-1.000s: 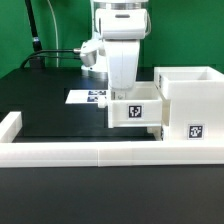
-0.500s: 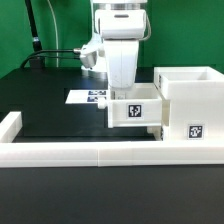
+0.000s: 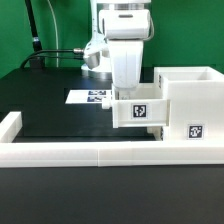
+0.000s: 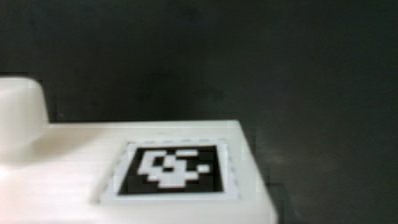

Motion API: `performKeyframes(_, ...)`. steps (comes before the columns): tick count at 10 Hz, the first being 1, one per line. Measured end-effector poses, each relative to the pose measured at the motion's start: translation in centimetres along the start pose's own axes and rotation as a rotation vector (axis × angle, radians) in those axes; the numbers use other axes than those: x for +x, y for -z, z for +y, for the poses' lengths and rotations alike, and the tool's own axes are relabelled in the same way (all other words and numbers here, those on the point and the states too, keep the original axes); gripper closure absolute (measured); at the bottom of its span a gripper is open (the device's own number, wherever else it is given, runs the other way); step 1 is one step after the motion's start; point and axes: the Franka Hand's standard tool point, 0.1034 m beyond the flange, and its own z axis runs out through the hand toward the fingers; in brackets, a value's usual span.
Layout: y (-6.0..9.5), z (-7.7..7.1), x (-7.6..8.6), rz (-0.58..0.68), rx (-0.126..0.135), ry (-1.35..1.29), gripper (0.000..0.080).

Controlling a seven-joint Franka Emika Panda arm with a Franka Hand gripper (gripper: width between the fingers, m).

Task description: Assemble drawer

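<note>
A white tray [image 4: 71,165] face with a black-and-white tag [image 4: 171,168], a rounded knob [image 4: 18,115] beside it, dark table [image 4: 231,50] beyond

Green backdrop [image 3: 40,25] fills the rear of the exterior view, evenly lit, no windows seen. Black cables [image 3: 45,45] hang and loop in front of it on the exterior view's left. Black matte table [image 3: 55,110] below. Long low white wall [image 3: 70,152] edges its near side, with a side piece running back at the exterior view's left. Marker board [image 3: 90,97] lies flat toward the table's rear. Light diffuse, shadows soft.
</note>
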Motion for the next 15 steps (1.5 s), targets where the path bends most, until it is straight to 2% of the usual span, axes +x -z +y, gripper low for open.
performKeyframes(10,0.07,0.10,0.08,-0.009,0.006,0.018,0.0755)
performKeyframes(12,0.11,0.21,0.09,-0.016,0.003,0.021,0.0755)
performKeyframes(13,0.09,0.27,0.11,-0.012,-0.018,-0.010,0.0755)
performKeyframes(15,-0.03,0.16,0.05,-0.012,-0.013,-0.009,0.0755)
